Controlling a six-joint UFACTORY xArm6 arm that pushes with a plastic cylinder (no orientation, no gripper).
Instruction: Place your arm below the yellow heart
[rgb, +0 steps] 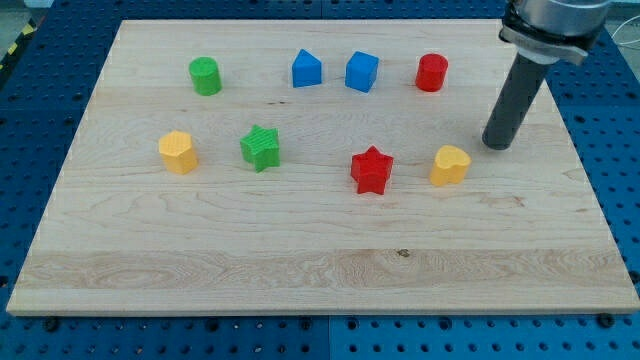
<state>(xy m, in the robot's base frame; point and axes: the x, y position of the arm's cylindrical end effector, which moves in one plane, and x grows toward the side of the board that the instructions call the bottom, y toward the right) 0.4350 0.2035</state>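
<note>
The yellow heart lies on the wooden board at the view's right of middle. My tip rests on the board just to the heart's upper right, a short gap away and not touching it. The dark rod rises from the tip toward the view's top right corner.
A red star sits left of the heart. A green star and a yellow hexagon-like block lie further left. Along the top stand a green cylinder, two blue blocks and a red cylinder.
</note>
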